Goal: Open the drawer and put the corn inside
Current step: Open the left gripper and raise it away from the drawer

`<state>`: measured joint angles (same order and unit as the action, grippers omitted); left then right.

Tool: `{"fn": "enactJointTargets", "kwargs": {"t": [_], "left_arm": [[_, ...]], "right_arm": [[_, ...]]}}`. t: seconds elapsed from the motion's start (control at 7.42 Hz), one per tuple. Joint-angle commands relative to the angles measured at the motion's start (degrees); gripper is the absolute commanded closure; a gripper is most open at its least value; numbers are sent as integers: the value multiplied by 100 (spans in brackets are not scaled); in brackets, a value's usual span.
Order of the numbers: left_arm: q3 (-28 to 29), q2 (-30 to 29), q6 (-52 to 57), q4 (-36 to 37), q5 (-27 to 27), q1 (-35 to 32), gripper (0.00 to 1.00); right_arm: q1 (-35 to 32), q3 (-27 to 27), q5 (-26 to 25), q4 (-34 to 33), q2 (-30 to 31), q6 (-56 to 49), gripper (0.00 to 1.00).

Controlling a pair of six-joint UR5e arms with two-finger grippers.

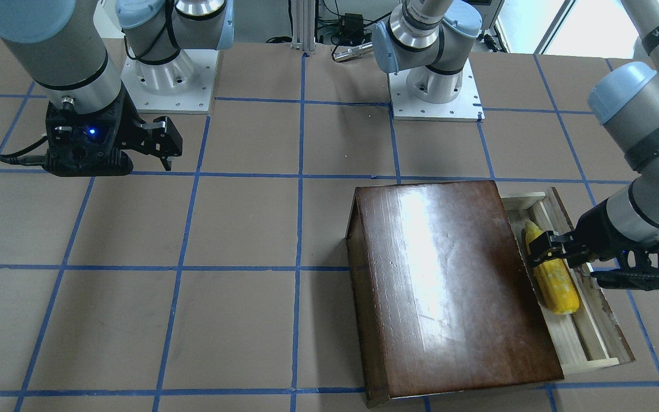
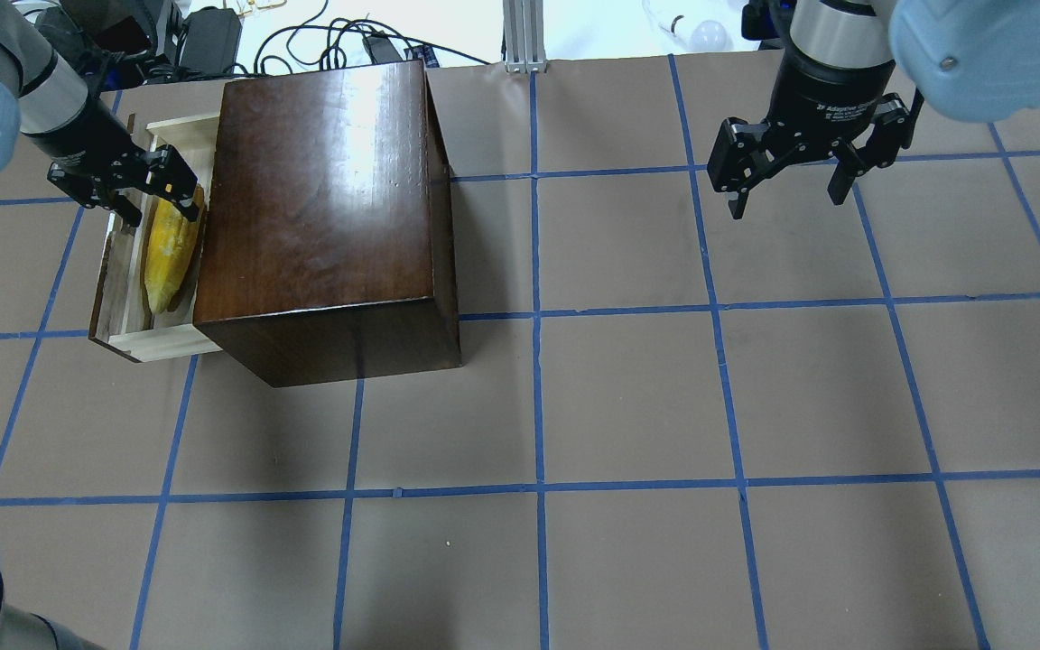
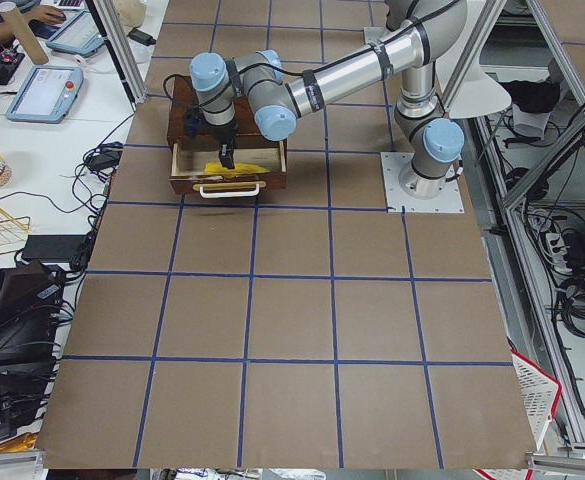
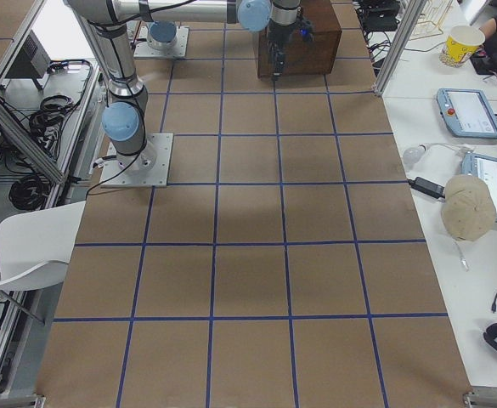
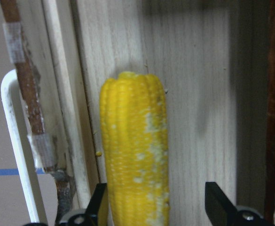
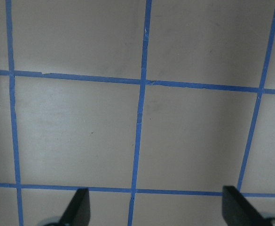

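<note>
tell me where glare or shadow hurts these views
Front-facing view: a broad white glare streak washes out part of the cabinet top. Overhead view: milder glare on it, the corn reads clearly. Left wrist view: corn sharp, drawer floor shadowed toward the upper right.

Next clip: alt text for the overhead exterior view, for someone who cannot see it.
A bright yellow corn cob lies in the open pale wooden drawer of a glossy dark-brown cabinet at upper left, the left tool open astride its far end. The right tool hangs open over the blue-gridded table at upper right.
</note>
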<state>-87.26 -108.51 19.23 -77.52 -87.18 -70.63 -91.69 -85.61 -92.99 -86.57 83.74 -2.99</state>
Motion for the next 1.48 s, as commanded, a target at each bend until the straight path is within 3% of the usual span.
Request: {"fn": "enactJointTargets", "kwargs": {"t": [0.0, 0.54, 0.81, 1.35], "left_arm": [[103, 145, -24, -323, -1, -21, 22], [403, 821, -305, -1169, 8, -153, 17], [359, 1199, -742, -1310, -384, -616, 16], [244, 1666, -1623, -1354, -457, -1567, 14]], "right_arm": [[2, 0, 0, 0, 2, 0, 0], [2, 0, 0, 0, 2, 0, 0], [-7, 0, 0, 0, -7, 0, 0], [2, 0, 0, 0, 2, 0, 0]]}}
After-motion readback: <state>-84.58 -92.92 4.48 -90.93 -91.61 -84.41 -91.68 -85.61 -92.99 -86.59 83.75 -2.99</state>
